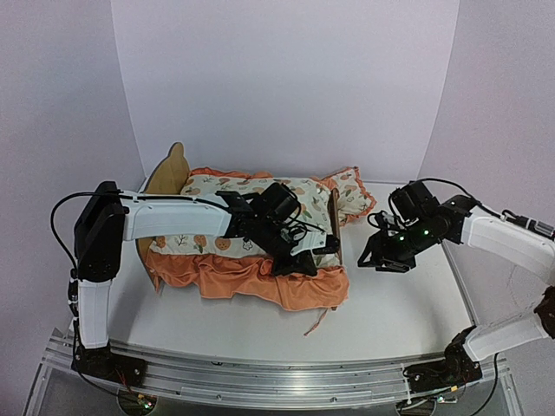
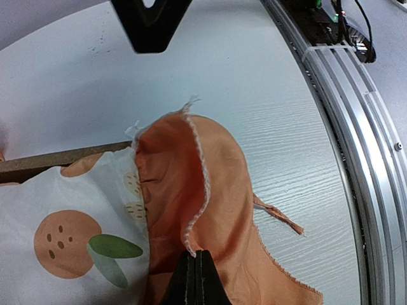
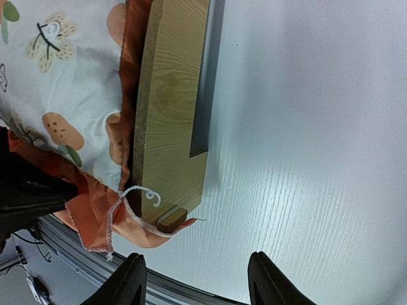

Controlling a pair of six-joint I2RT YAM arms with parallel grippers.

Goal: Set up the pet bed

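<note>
Light plywood pet bed (image 3: 168,108) carries a fruit-print cushion (image 2: 63,210); left tool (image 2: 197,270) pinches its orange ruffle (image 2: 213,184), right tool (image 3: 194,270) gapes empty.

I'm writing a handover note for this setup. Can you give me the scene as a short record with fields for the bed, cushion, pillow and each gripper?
bed: pet bed on the table, headboard at the left in the top view
cushion: mattress cushion lies on the frame, its orange ruffle spilling over the near side
pillow: pillow beyond the footboard, at the far right end
left gripper: left gripper shut on the orange ruffle near the footboard corner
right gripper: right gripper open, holding nothing, above bare table beside the footboard
</note>
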